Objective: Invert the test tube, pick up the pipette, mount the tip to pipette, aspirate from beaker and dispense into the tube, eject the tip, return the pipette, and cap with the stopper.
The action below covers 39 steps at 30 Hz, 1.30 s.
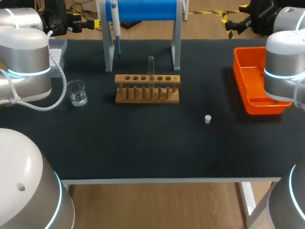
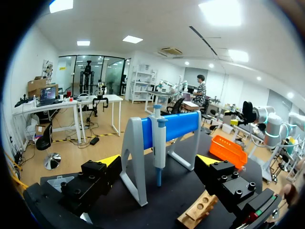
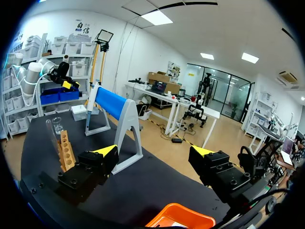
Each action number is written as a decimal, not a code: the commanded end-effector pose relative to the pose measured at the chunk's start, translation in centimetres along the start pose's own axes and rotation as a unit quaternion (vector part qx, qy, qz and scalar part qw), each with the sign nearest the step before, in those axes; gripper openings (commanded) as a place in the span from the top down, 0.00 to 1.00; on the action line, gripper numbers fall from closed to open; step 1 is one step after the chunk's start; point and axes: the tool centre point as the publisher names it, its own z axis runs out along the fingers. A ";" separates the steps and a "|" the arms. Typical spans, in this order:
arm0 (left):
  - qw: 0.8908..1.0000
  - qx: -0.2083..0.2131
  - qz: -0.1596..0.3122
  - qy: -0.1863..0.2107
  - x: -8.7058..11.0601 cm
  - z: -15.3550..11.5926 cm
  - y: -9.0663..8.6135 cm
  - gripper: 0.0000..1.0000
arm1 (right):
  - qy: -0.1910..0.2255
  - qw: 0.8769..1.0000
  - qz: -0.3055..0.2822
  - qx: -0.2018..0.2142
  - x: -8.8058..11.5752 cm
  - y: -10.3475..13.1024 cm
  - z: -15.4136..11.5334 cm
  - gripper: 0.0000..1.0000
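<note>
The silver left arm [image 1: 26, 62] and right arm [image 1: 285, 62] stand at the desk's sides. The left tool [image 2: 159, 161] and right tool [image 3: 155, 151] are both released, yellow tips spread around nothing. Inverting looks like the step in hand. In the light wooden rack [image 1: 147, 78] the clear glass test tube [image 1: 151, 67] stands upright near the middle, its upper end seemingly rounded, so probably mouth-down. A tool should close gently on the bare glass above the rack, lift straight up until clear of the wood, turn the tube over, then lower it squarely into a hole; slick glass may slip if pinched askew. The black-topped desk [image 1: 143, 148] carries a white-framed stand with a blue cylinder [image 1: 143, 9] at the back, an orange plastic tray [image 1: 248, 76] at the right, a pale grey tip box [image 1: 58, 52] at the left, the white-and-blue pipette [image 1: 115, 28] hanging on the stand, a small clear glass beaker [image 1: 76, 93] left of the rack, and a small white stopper [image 1: 208, 119] lying well apart from the rack.
</note>
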 end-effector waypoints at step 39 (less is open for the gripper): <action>1.000 0.000 0.000 -0.001 0.0 0.1 0.1 0.00 | 0.293 0.946 -0.083 -0.110 21.4 -3.8 -3.0 0.00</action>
